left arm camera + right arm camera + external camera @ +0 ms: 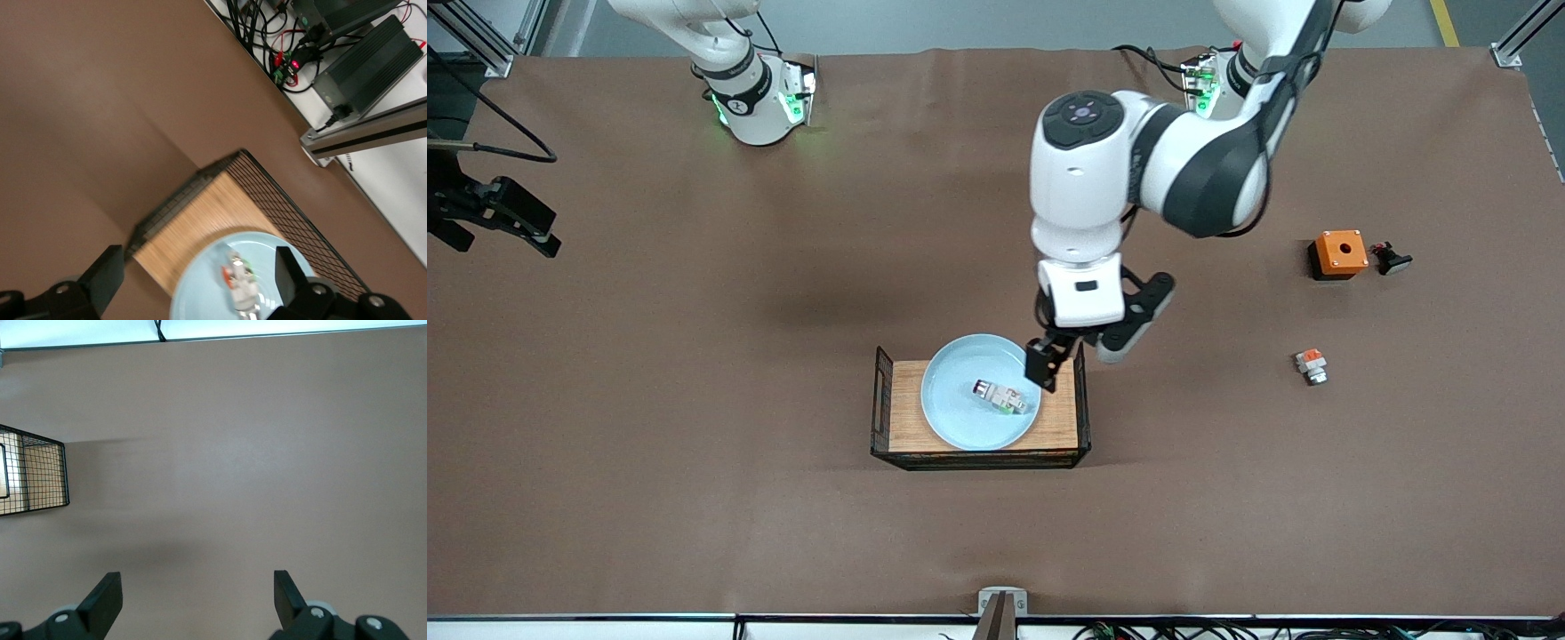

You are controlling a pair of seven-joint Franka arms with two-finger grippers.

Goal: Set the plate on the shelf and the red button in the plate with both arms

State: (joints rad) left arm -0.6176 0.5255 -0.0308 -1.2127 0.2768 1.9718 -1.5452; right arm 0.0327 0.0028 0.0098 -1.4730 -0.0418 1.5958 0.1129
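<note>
Front view: the left end effector point(1060, 356) hangs over the edge of the plate point(960, 427) that lies toward the left arm's end of the desk point(694, 444). Its fingers stand wide and hold nothing. The pale-blue plate lies in a wooden tray point(907, 418) with black wire walls. The red button point(1000, 396) lies on its side in the plate, just beside and below the left end effector's fingertips. The right end effector point(507, 222) is near the right arm's end of the desk, well apart from the tray, over bare desk, and that arm waits. Toward the left arm's end, well apart from the left end effector, sit an orange box point(1339, 254), a black part point(1391, 259) just beside it, and a white block with an orange top point(1311, 365).

Left wrist view: the left end effector point(193, 273) is wide open, and between its fingers show the plate point(200, 293) and the button point(240, 283), apart from both fingers. The tray point(193, 220) lies under the plate.

Right wrist view: the right end effector point(193, 597) is wide open and empty over bare desk point(253, 453); a corner of the tray point(33, 477) shows well apart from it.
</note>
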